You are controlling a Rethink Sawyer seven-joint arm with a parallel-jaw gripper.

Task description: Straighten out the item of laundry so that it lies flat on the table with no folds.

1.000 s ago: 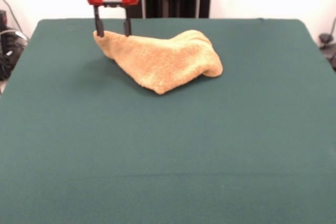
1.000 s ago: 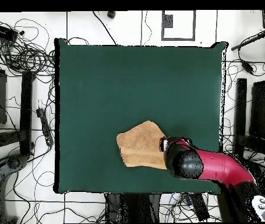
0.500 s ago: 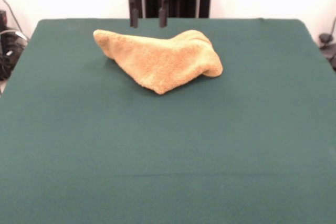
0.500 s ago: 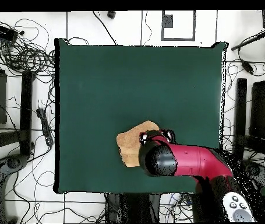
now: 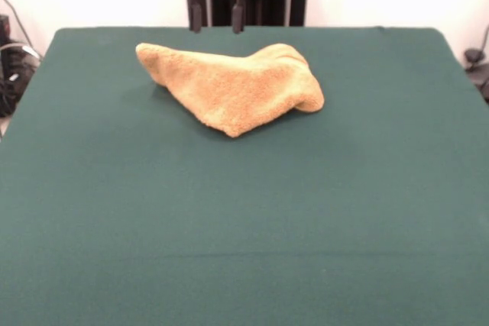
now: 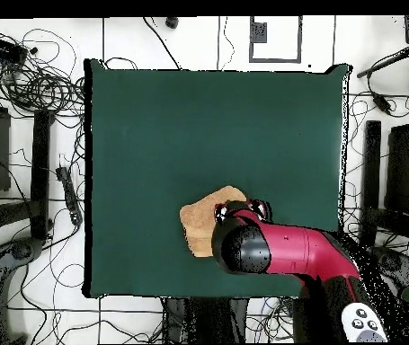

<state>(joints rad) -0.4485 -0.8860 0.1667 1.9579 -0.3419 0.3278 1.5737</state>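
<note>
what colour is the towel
Plain golden tan towel, clearest in the front view.

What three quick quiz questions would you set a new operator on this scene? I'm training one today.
1. True or false: the towel lies flat with no folds.
2. The gripper is: A) shut on the towel, B) open above the towel, C) out of view.
3. Fill in: the towel rests on a dark ____ table.

Key: 1 false, it is bunched and folded over; 2 B; 3 green.

Tool (image 5: 218,28) off towel (image 5: 233,85), raised, recentred.
</note>
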